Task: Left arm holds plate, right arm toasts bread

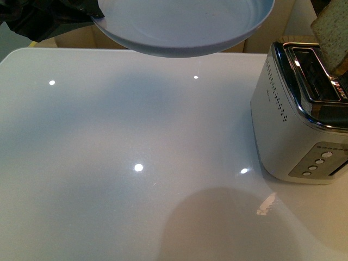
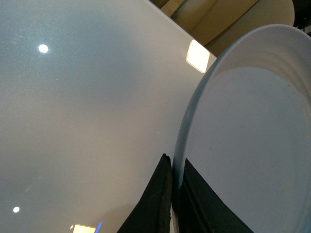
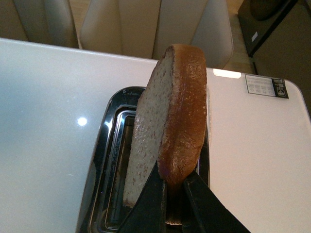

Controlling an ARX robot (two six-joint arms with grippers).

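A round pale blue-grey plate [image 1: 185, 24] hangs in the air above the table's far side. My left gripper [image 2: 173, 167] is shut on its rim, the black fingers [image 2: 154, 199] pinching the edge of the plate [image 2: 248, 136]. Only a dark part of that arm [image 1: 43, 16] shows in the front view. The bread [image 3: 170, 121], a brown-crusted wholemeal slice, stands upright over the toaster's slots [image 3: 119, 160], held by its crust in my shut right gripper [image 3: 174, 182]. In the front view the bread [image 1: 333, 32] is above the toaster [image 1: 299, 119] at the right edge.
The white and chrome toaster stands on the glossy white table [image 1: 130, 163] at the right, buttons facing me. Beige chairs [image 3: 146, 24] stand beyond the table's far edge. A dark cabinet [image 3: 282, 39] is further off.
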